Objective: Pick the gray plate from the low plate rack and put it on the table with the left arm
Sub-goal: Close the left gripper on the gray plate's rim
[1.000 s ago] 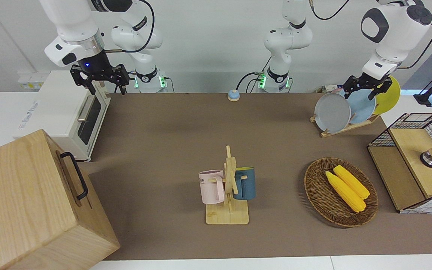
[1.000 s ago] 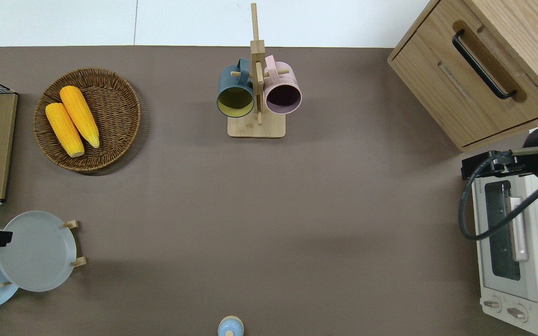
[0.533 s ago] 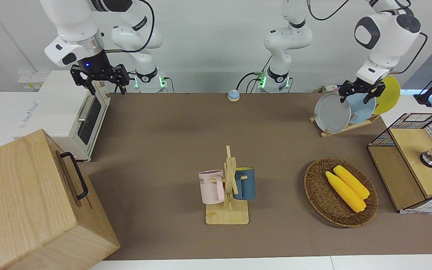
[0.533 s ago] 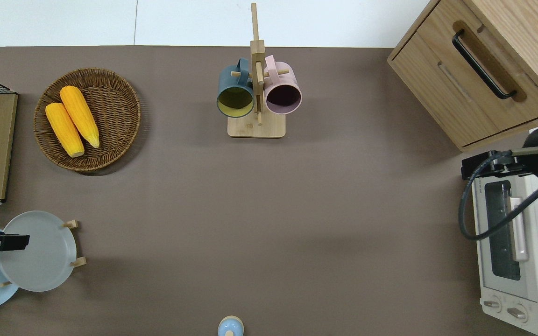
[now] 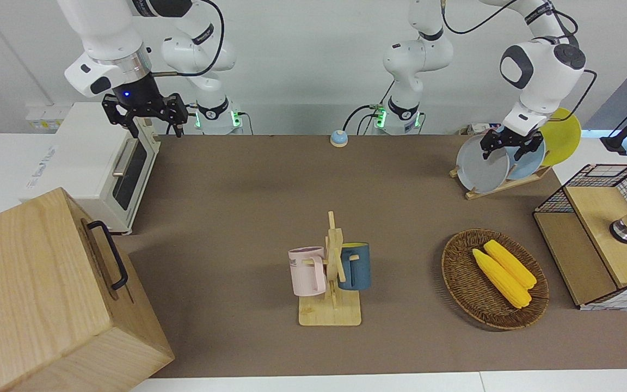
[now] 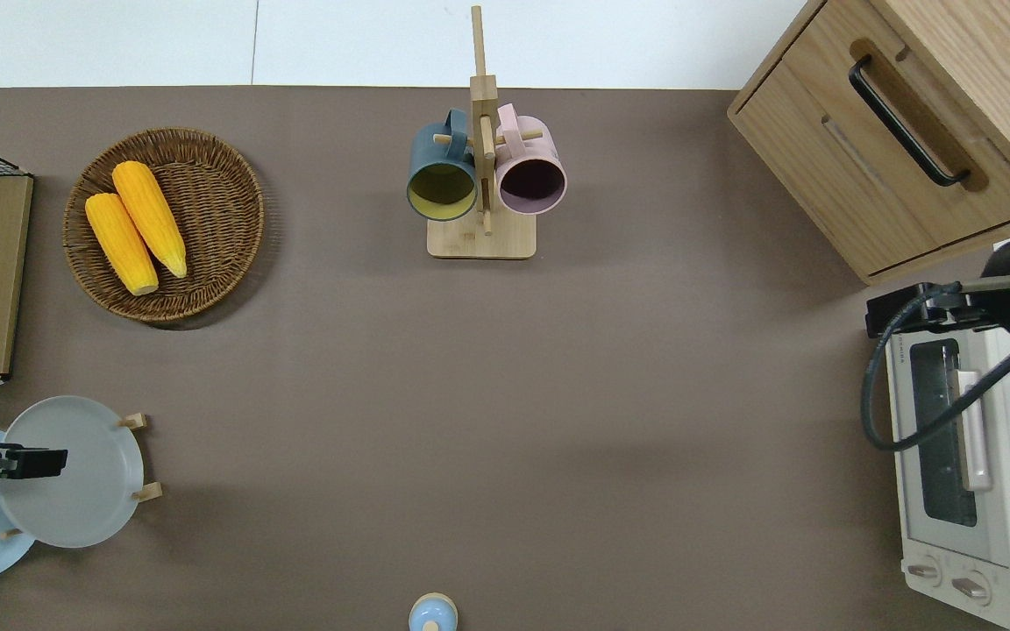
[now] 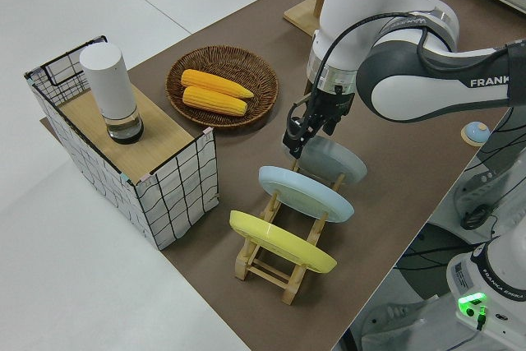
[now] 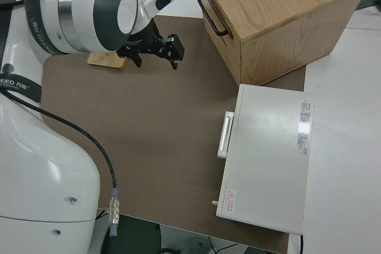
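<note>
Figure: reach phase of a plate transfer, nothing yet lifted. The surface (image 5: 270,179), a wide brown top, carries the low plate rack (image 7: 283,265) close to the corner where the left arm's end meets the edge nearest the robots; its bare middle stretch is judged the likely set-down area. In the rack stand three slanted plates: a yellow plate (image 7: 279,241) at the end nearest that short edge, a light-blue plate (image 7: 306,193) in the middle, and the gray plate (image 6: 75,473) in the slot toward the surface's centre, still seated between the pegs. The left arm (image 7: 411,80) is bent down over the rack, and the left claw (image 6: 23,462) is over the upper rim of the gray plate, its fingers spread to either side of that rim and not yet pinching it, as far as the views show. The right arm is parked; the right claw (image 5: 145,114) is spread and holds nothing. Judged progress: the approach is nearly complete. Closing on the rim, lifting the plate clear of the pegs, carrying it out and laying it flat on the surface all remain.
</note>
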Action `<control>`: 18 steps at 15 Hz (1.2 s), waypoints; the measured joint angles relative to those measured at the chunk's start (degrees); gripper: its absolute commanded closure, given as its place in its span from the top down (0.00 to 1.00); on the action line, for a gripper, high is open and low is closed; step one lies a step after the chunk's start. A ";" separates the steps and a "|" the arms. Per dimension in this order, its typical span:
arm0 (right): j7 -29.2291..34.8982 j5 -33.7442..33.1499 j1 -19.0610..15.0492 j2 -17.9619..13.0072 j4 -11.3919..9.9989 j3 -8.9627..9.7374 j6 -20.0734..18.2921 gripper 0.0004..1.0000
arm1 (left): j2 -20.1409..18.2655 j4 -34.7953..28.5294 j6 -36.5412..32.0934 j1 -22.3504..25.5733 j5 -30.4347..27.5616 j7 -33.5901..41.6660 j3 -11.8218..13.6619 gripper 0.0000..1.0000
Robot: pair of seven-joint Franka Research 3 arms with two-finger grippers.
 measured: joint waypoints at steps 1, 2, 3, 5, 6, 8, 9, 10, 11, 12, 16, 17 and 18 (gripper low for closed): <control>0.00 0.00 0.00 0.00 0.00 0.00 0.00 0.98 | 0.00 -0.16 0.21 0.00 0.00 0.00 0.00 0.93; 0.00 0.00 0.00 0.00 0.00 0.00 0.00 0.98 | 0.00 -0.23 0.34 0.00 0.00 0.00 0.00 0.90; 0.00 0.00 0.00 0.00 0.00 0.00 0.00 0.98 | 0.00 -0.25 0.37 0.00 0.00 0.00 0.00 0.79; 0.00 0.00 0.00 0.00 0.00 0.00 0.00 0.98 | 0.00 -0.32 0.37 0.00 0.00 0.00 0.00 0.51; 0.00 0.00 0.00 0.00 0.00 0.00 0.00 0.98 | -0.01 -0.43 0.37 0.00 0.00 0.00 0.00 0.38; 0.00 0.00 0.00 0.00 0.00 0.00 0.00 0.98 | 0.00 -0.74 0.37 0.00 0.00 0.00 0.00 0.08; 0.00 0.00 0.00 0.00 0.00 0.00 0.00 0.98 | 0.00 -0.83 0.37 0.00 0.00 0.00 0.00 0.00; 0.00 0.00 0.00 0.00 0.00 0.00 0.00 0.98 | 0.00 -0.86 0.37 0.00 0.00 0.00 0.00 0.00; 0.00 0.00 0.00 0.00 0.00 0.00 0.00 0.98 | -0.01 -0.87 0.37 0.00 0.00 0.00 0.00 0.00; 0.00 0.00 0.00 0.00 0.00 0.00 0.00 0.98 | -0.01 -0.86 0.40 0.00 0.01 0.00 0.00 0.00; 0.00 0.00 0.00 0.00 0.00 0.00 0.00 0.98 | -0.22 -0.84 0.51 -0.01 -0.01 0.00 -0.18 0.00; 0.00 0.00 0.00 0.00 0.00 0.00 0.00 0.98 | -0.22 -0.84 0.51 -0.01 -0.01 0.00 -0.18 0.00; 0.00 0.00 0.00 0.00 0.00 0.00 0.00 0.98 | -0.22 -0.84 0.51 -0.01 -0.01 0.00 -0.18 0.00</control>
